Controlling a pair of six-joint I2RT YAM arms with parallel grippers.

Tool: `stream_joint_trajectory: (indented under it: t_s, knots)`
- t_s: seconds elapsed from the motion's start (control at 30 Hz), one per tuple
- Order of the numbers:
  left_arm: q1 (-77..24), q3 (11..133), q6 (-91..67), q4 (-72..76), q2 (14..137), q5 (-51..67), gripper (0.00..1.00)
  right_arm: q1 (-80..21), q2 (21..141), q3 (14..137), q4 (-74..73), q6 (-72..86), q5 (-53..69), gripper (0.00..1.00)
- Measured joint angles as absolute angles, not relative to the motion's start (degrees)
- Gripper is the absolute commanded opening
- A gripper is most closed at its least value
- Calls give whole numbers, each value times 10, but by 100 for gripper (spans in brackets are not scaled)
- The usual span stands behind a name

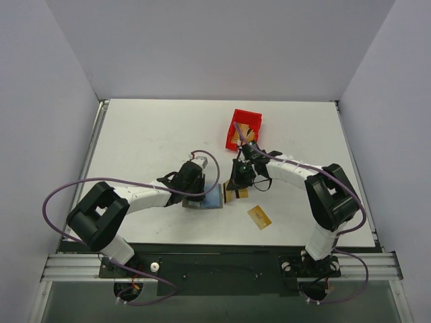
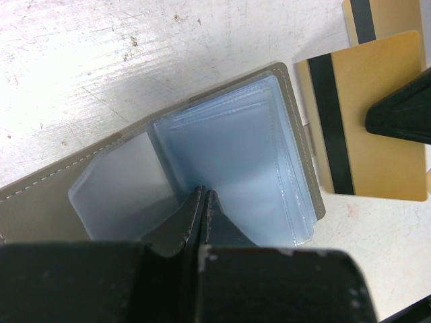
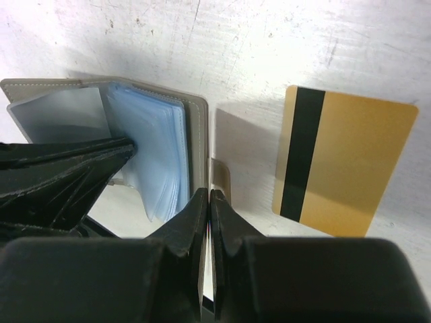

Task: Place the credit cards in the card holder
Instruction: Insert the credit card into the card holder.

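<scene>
– Two cards matter here: one credit card (image 2: 377,141) is pinched edge-on in the right gripper (image 3: 209,196), just beside the card holder (image 2: 296,101). A second card (image 3: 350,161) lies flat on the bench (image 2: 101,54) beyond it.
– And the left gripper (image 2: 202,198)?
– Closed on nothing, its tips pressed onto the holder's clear sleeves (image 2: 236,155), pinning it open on the bench.
– How will the card handle?
– I judge it light, thin, stiff and slick. A grip near one edge leaves the opposite edge free to enter a pocket. Pinched off-centre, it may pivot.
– And the holder?
– Soft and floppy, I'd say. The sleeves bend and could buckle or fall shut, so the card wants a shallow, straight slide while the left gripper bears down.
</scene>
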State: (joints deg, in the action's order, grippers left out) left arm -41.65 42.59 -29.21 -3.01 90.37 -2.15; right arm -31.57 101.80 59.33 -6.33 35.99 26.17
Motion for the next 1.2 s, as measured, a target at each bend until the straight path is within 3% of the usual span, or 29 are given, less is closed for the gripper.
stream_joint_trajectory:
  t_s: [0.4,1.2]
  knots:
    - [-416,426,-293,-29,903,-22,0,-320,929,561,-3,375,242,0]
    - [-416,426,-293,-29,903,-21,0,-347,975,547,75,407,175,0]
